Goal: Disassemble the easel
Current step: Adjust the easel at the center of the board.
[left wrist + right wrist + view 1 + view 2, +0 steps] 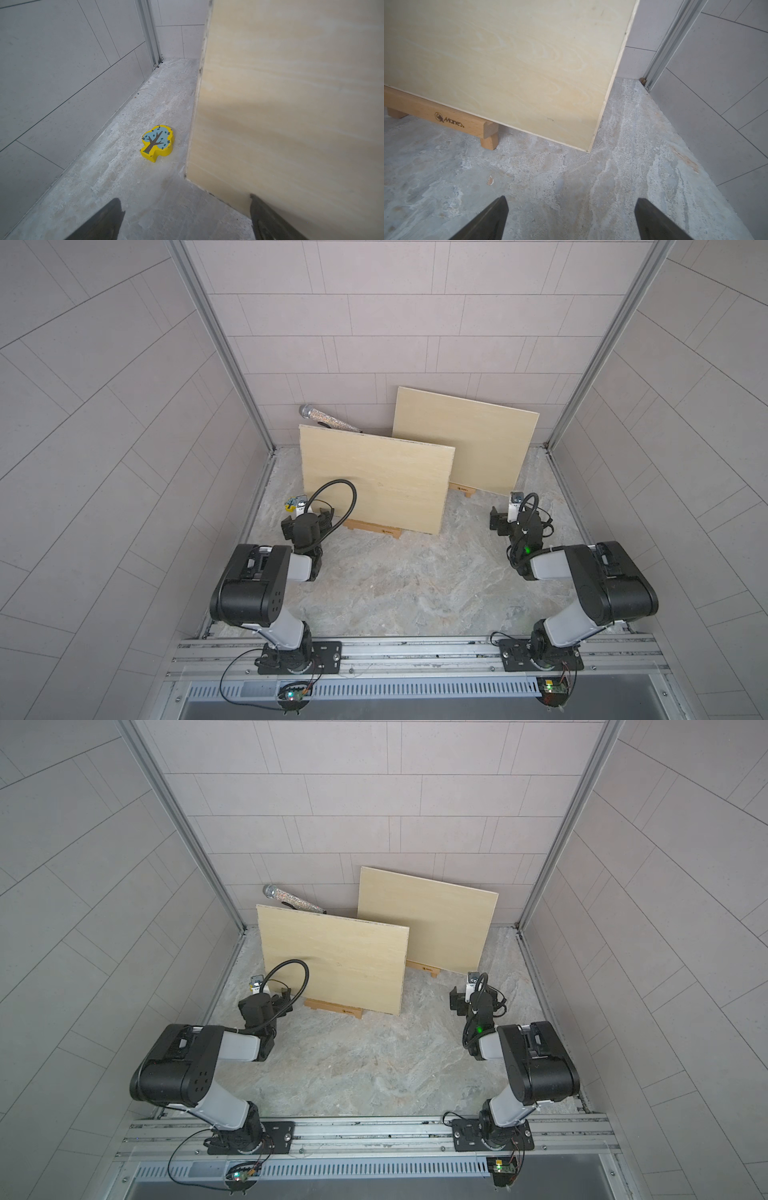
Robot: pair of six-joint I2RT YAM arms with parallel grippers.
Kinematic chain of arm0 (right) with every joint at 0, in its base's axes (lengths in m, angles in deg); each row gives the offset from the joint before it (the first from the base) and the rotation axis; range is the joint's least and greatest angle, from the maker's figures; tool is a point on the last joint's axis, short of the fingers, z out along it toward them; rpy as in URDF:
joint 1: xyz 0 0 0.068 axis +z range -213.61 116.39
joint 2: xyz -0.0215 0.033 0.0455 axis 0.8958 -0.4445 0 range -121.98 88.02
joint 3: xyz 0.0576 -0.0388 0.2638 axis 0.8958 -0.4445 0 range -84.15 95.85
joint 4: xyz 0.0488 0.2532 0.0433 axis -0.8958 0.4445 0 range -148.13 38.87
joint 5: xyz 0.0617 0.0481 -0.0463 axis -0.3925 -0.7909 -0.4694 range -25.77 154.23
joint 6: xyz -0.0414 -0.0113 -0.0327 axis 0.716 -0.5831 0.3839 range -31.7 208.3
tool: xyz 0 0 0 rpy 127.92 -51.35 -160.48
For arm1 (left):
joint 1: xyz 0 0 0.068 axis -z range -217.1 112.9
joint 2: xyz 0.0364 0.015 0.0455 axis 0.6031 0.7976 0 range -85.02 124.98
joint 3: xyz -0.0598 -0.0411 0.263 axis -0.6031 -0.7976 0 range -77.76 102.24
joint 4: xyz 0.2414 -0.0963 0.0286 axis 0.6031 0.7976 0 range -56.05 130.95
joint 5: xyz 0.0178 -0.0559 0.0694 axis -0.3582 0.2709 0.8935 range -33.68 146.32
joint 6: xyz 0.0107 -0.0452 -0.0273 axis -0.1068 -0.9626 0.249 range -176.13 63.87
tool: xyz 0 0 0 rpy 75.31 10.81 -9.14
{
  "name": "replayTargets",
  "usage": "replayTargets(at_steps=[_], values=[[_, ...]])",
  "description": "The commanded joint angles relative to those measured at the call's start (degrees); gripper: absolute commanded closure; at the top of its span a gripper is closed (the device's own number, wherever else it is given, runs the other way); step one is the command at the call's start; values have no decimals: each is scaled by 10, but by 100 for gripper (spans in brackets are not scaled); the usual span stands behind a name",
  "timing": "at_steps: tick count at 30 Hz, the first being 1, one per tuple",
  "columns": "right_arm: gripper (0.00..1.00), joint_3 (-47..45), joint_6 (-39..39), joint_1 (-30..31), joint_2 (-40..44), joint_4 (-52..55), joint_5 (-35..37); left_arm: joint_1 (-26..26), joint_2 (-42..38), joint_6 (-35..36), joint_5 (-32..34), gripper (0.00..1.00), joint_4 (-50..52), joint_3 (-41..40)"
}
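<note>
The left gripper [185, 198] and the right gripper [571, 197] both stand wide open and empty, the left just beside the near board [374, 481], the right well apart from it. The easel [374, 528] props that board from behind, with its ledge under the board's lower edge. A one-sided pull could topple the board onto the tree block [157, 143] beside it.

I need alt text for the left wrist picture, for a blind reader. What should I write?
A yellow tree-shaped block lies flat on the stone table, between a pale wooden board and the grey tiled wall. The two dark fingers stand wide apart, holding nothing.
</note>
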Motion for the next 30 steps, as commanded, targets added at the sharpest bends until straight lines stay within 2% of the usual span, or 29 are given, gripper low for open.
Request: replayTargets(at_steps=[1,5,9,13,20,27,30], values=[[0,19,2,0,21,51,4,2,-29,15,-29,0,17,14],[0,103,-17,8,79,264,27,3,-81,16,-17,1,105,33],[0,133,-62,15,118,357,38,2,-124,19,20,1,211,61],[0,184,-99,33,146,470,28,2,-152,-11,31,3,365,114],[0,217,-149,64,217,612,-79,3,-189,-83,-50,7,563,194],[2,208,-146,132,301,704,-172,12,-222,-115,-90,8,624,205],[2,195,-160,171,322,701,-202,15,-234,-121,-110,8,640,205]])
